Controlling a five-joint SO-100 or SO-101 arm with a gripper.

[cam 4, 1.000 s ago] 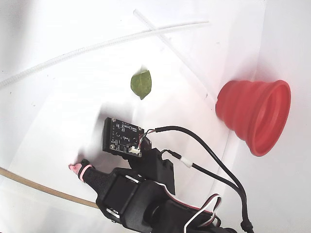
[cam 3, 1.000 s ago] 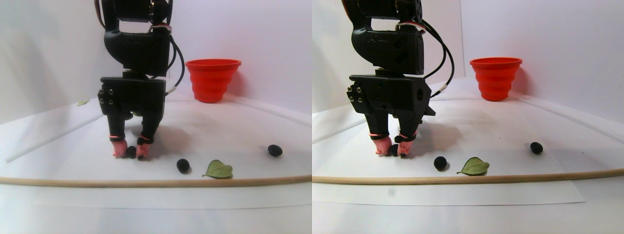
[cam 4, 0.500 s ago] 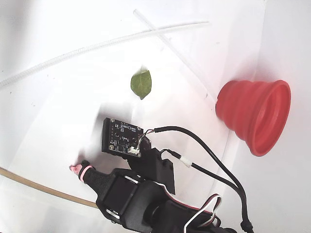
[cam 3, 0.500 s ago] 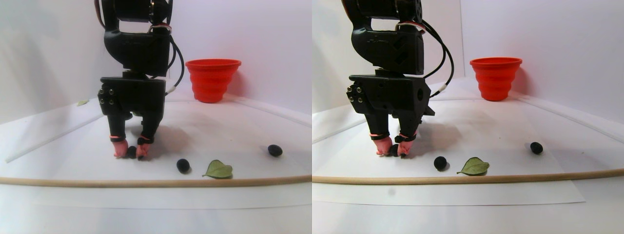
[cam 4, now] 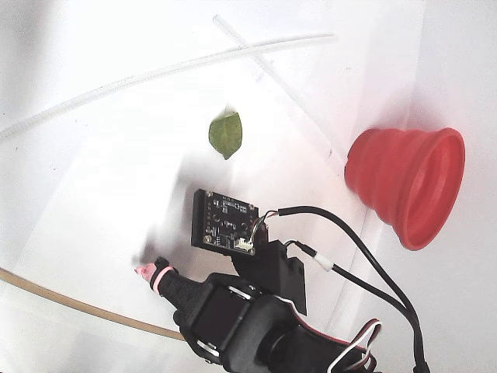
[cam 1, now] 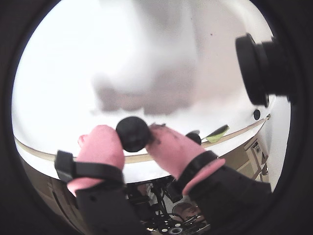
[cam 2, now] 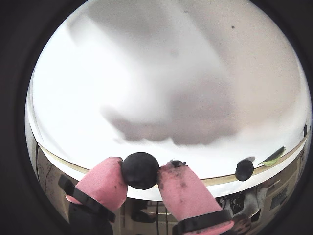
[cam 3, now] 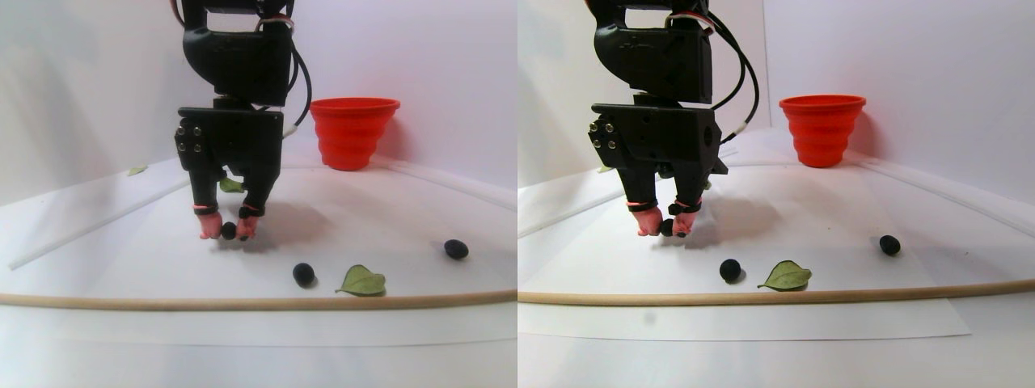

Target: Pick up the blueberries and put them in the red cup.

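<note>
My gripper pinches one blueberry across its middle, clear of the table. Likely light, soft, smooth; squeeze gently.

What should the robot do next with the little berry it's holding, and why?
Probably keep lifting and carry it toward the red cup. The gripper is shut on a blueberry between its pink fingertips, and in the stereo pair view it hangs just above the white sheet, with the cup standing farther back to the right.
</note>
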